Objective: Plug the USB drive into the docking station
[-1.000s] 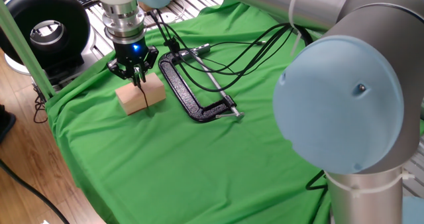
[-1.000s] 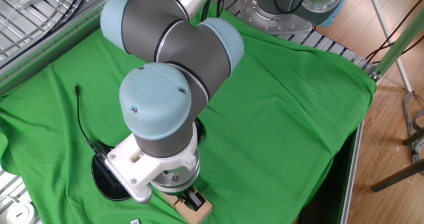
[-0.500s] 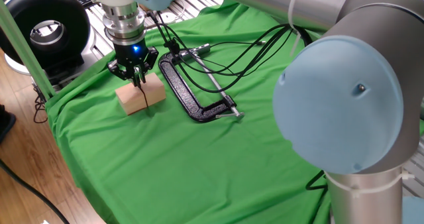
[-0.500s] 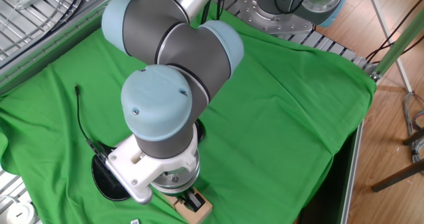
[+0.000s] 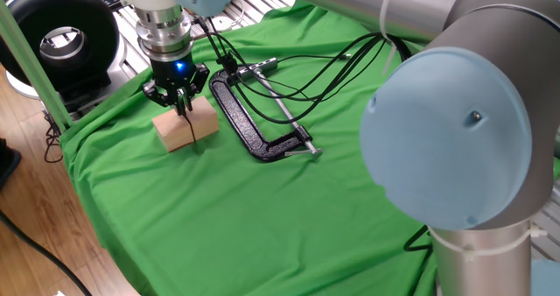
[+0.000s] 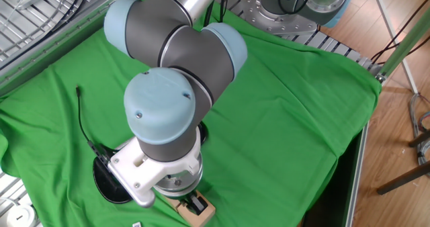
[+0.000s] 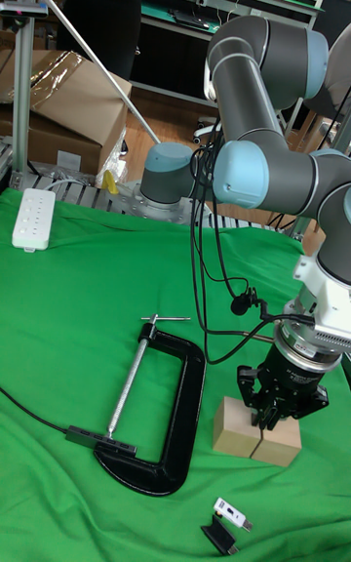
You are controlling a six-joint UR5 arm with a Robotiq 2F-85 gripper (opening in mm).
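My gripper point(image 5: 182, 105) points straight down onto the top of a pale wooden block point(image 5: 185, 128) near the left edge of the green cloth. Its fingers are nearly shut by a narrow slot cut into the block; the USB drives lie on the cloth. The tall fixed view shows the same gripper point(image 7: 266, 414) on the block point(image 7: 255, 435), with the slot showing on the front face. From the other fixed view the arm hides most of the gripper point(image 6: 195, 202). I cannot make out a docking station for sure.
A black C-clamp point(image 5: 254, 125) lies right of the block, with black cables point(image 5: 332, 64) looping behind it. A small dark bar on a cable end point(image 7: 93, 438) rests under the clamp's screw. A black-and-silver piece point(image 7: 230, 512) lies in front of the block. A white power strip point(image 7: 32, 219) sits far left.
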